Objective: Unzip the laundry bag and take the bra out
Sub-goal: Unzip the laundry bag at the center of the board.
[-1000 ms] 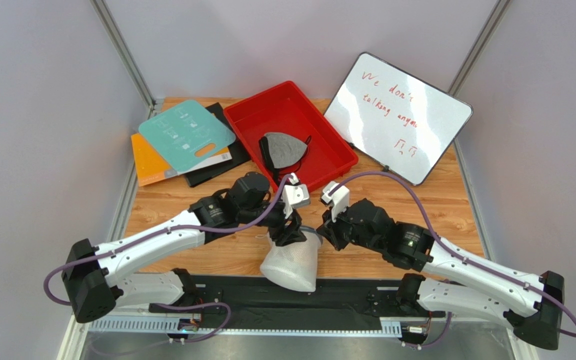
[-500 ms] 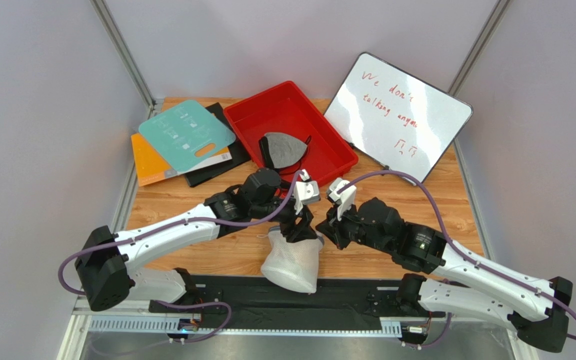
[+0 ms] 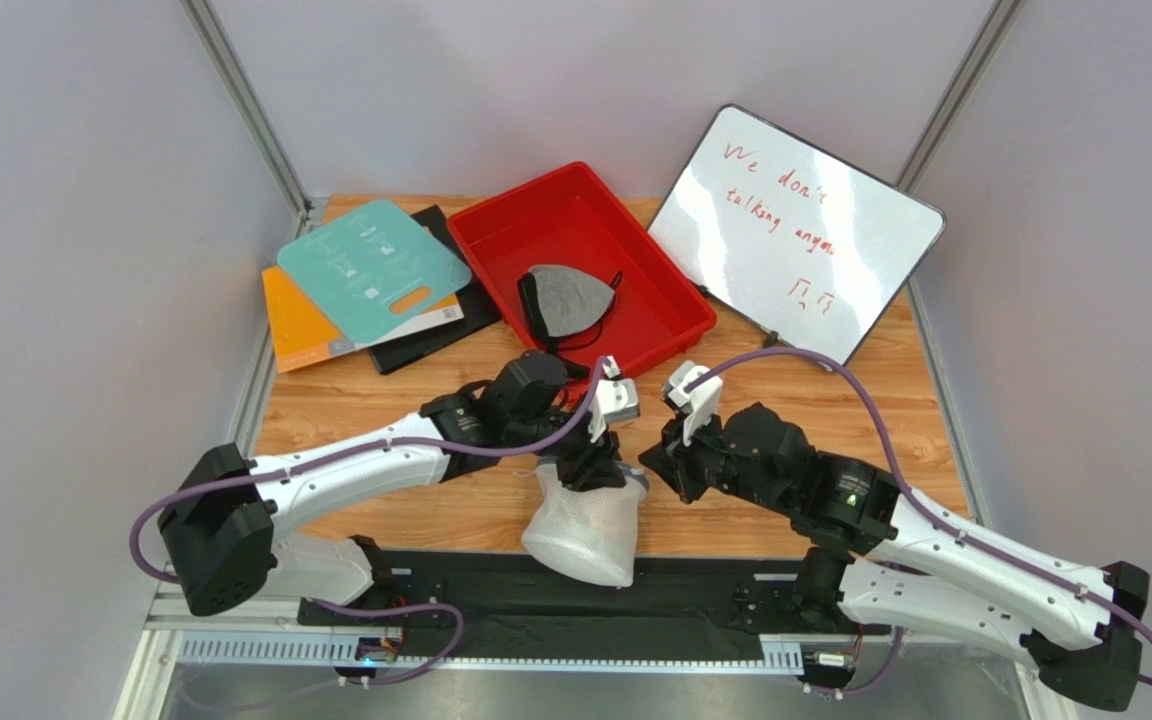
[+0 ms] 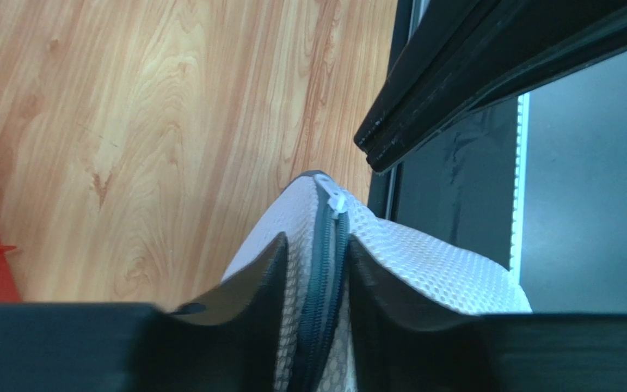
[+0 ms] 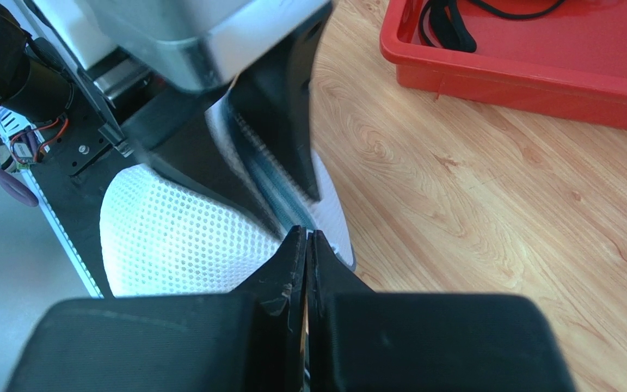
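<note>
The laundry bag (image 3: 582,525) is a white mesh pouch at the table's near edge, partly hanging over the black rail. My left gripper (image 3: 599,462) is closing on its upper rim. In the left wrist view its fingers (image 4: 317,242) stand on both sides of the grey zipper band (image 4: 325,286), and a small white zipper pull (image 4: 335,201) shows just beyond them. My right gripper (image 3: 662,458) is shut, its tips (image 5: 304,233) right at the bag's rim (image 5: 178,237), close to the left fingers. The beige bra is hidden.
A red tray (image 3: 645,258) behind the grippers holds a grey bra with black straps (image 3: 564,297). A whiteboard (image 3: 793,233) leans at the back right. Teal (image 3: 372,255), orange and black flat boards lie at the back left. A black rail (image 3: 462,588) runs along the near edge.
My left gripper has moved down a little, closing on the bag's rim. My right gripper has shifted slightly to stay beside it. The bag has barely moved.
</note>
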Controlling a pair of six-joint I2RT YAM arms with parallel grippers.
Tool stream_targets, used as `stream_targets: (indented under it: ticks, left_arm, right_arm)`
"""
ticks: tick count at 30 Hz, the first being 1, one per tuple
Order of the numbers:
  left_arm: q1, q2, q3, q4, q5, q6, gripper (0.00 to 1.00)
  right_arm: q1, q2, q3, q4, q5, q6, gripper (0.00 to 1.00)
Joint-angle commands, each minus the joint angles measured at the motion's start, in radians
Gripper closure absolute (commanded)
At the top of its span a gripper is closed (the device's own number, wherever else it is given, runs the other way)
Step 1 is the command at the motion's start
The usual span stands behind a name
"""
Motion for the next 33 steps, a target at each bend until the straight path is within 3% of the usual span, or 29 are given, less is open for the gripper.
stream_targets:
  ticks: [1,4,7,11,14,20,33]
  left_arm:
    - [0.000,-0.004,-0.021,0.057,0.021,-0.001,0.81]
    - [0.000,-0.033,-0.037,0.067,0.012,0.001,1.00]
    - [0.003,-0.076,-0.057,0.077,0.024,0.001,1.00]
    - [0.024,-0.138,-0.081,0.096,0.070,0.001,1.00]
    - [0.059,-0.178,-0.097,0.117,0.151,-0.025,1.00]
    - [0.079,-0.213,-0.090,0.105,0.214,-0.034,1.00]
    - [0.083,-0.221,-0.077,0.087,0.245,-0.034,1.00]
  right_arm:
    - [0.006,-0.008,-0.010,0.038,0.026,0.012,1.00]
    - [0.004,-0.011,-0.016,0.038,0.014,0.012,0.99]
    - [0.004,-0.013,-0.017,0.043,-0.021,0.003,0.88]
    - [0.006,-0.010,-0.024,0.066,-0.142,-0.020,0.62]
    - [0.006,0.004,-0.030,0.076,-0.181,-0.032,0.53]
    - [0.006,0.018,-0.034,0.125,-0.245,-0.042,0.49]
    - [0.004,0.052,-0.011,0.112,-0.132,-0.086,0.49]
